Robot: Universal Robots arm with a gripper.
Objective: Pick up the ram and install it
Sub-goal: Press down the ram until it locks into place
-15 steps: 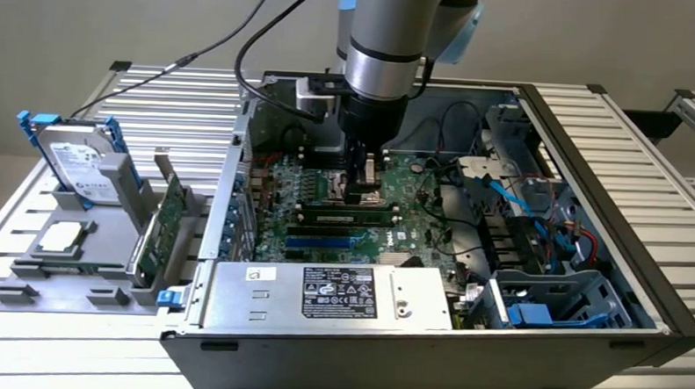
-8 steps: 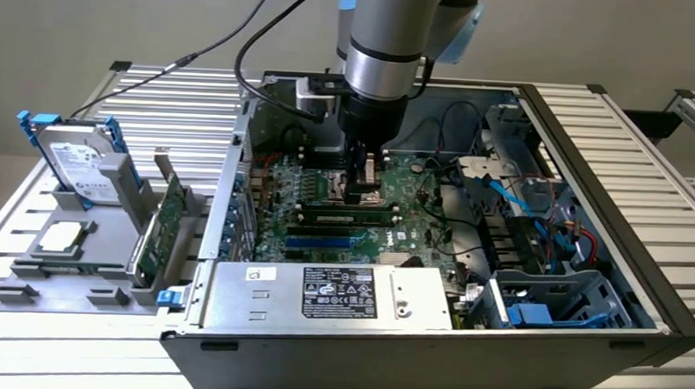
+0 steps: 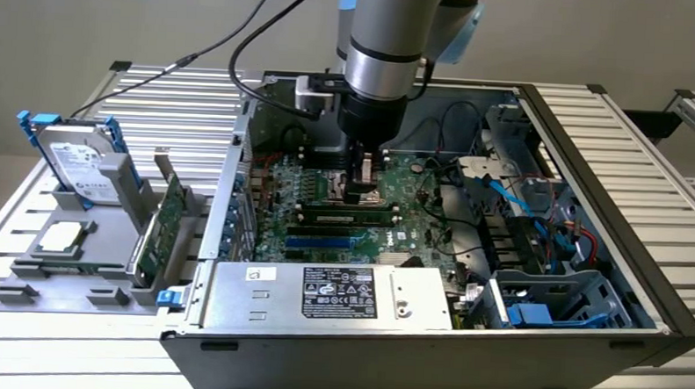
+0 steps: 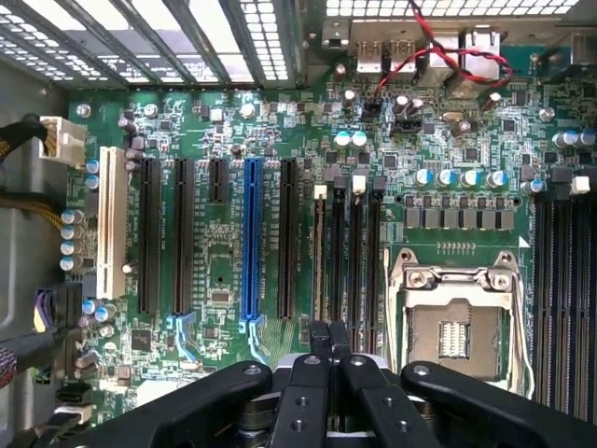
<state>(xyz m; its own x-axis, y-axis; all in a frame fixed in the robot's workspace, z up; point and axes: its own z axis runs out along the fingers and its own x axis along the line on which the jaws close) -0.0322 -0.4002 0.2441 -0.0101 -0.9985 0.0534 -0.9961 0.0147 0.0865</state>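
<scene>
Ram [image 3: 346,217] looks to lie along the memory slots [image 4: 359,261] mid-motherboard, just under the gripper [image 3: 365,193]; can't confirm it's latched. From the exterior view's left: hard drive [image 3: 77,161] and expansion card [image 3: 164,226] stand parked in a grey holder, out of the way. Then the open computer case [image 3: 626,259], side off for access, power supply [image 3: 332,295] in front. Fingers [image 4: 328,341] are pressed together with nothing seen between them, tips low over the slots, probably for pushing. Slatted aluminium desk [image 3: 644,120], plain wall behind.

One ram [image 3: 346,216], one hard drive [image 3: 77,161], one power supply [image 3: 332,295]
</scene>
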